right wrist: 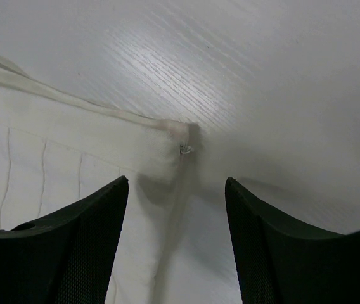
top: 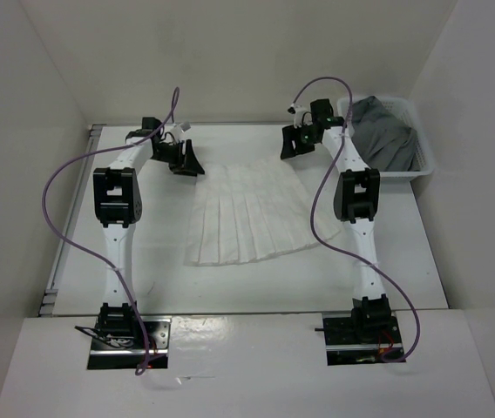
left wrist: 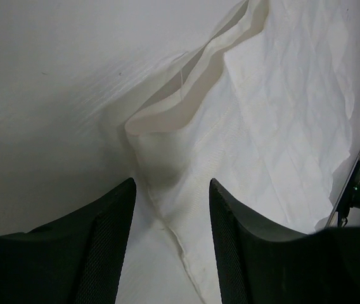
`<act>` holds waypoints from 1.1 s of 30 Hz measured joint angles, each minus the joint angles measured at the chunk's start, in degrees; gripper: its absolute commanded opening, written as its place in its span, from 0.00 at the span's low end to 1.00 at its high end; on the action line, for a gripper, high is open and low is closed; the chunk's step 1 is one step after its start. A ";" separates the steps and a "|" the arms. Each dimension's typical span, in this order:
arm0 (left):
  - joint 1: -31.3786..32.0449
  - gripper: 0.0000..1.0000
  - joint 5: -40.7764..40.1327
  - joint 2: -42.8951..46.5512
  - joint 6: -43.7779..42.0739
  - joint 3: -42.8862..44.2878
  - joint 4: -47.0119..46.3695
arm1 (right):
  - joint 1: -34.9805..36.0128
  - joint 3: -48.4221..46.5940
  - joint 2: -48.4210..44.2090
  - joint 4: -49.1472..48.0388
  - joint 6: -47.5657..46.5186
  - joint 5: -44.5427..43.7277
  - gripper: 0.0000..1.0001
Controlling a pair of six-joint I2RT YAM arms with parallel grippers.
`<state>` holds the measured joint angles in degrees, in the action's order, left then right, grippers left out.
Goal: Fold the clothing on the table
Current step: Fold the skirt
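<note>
Left claw [left wrist: 171, 183], right claw [right wrist: 177, 180] agape over clothing [top: 247, 213]

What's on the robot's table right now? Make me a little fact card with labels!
clothing: white, pleated, skirt-like; spread out, not folded yet
table: white top, clothing near its middle
left gripper: open, low over a rumpled far corner of the clothing
right gripper: open, low over the other far corner
basket: white mesh, at the table's far right corner
inside basket: dark grey garment
</note>
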<state>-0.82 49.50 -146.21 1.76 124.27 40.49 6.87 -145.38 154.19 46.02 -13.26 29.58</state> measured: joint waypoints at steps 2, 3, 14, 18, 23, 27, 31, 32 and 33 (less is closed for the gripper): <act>0.00 0.56 -0.07 -0.04 0.22 -0.04 -0.02 | 0.00 -0.76 0.20 0.04 0.00 0.17 0.68; 0.00 0.56 -0.04 -0.09 0.33 -0.04 0.00 | 0.00 -1.14 0.26 0.09 0.07 0.26 0.68; 0.00 0.44 0.07 -0.63 1.73 -0.09 0.00 | 0.09 -3.89 2.82 0.13 0.44 2.60 0.64; 0.04 0.36 0.13 -0.74 1.70 -0.42 -0.07 | 0.42 -4.33 3.32 0.07 0.57 3.52 0.59; 0.31 0.24 0.00 -0.92 1.73 -0.63 0.00 | 1.38 -5.07 4.04 0.11 0.68 3.85 0.42; 0.39 0.19 -0.26 -1.03 1.70 -0.63 0.04 | 2.19 -5.77 4.76 0.00 0.74 4.00 0.12; 0.44 0.18 -0.57 -1.03 1.70 -0.63 0.11 | 2.47 -5.79 4.94 0.07 1.25 4.04 0.01; 0.46 0.18 -0.61 -1.03 1.70 -0.61 0.15 | 2.47 -5.81 4.94 0.09 1.33 4.02 0.00; 0.46 0.16 -0.63 -1.03 1.70 -0.61 0.20 | 2.47 -5.81 4.94 0.09 1.42 4.00 0.00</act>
<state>-0.36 48.86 -147.24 3.46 123.66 40.69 9.34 -151.20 159.13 46.11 -11.84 33.58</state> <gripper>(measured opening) 0.179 0.037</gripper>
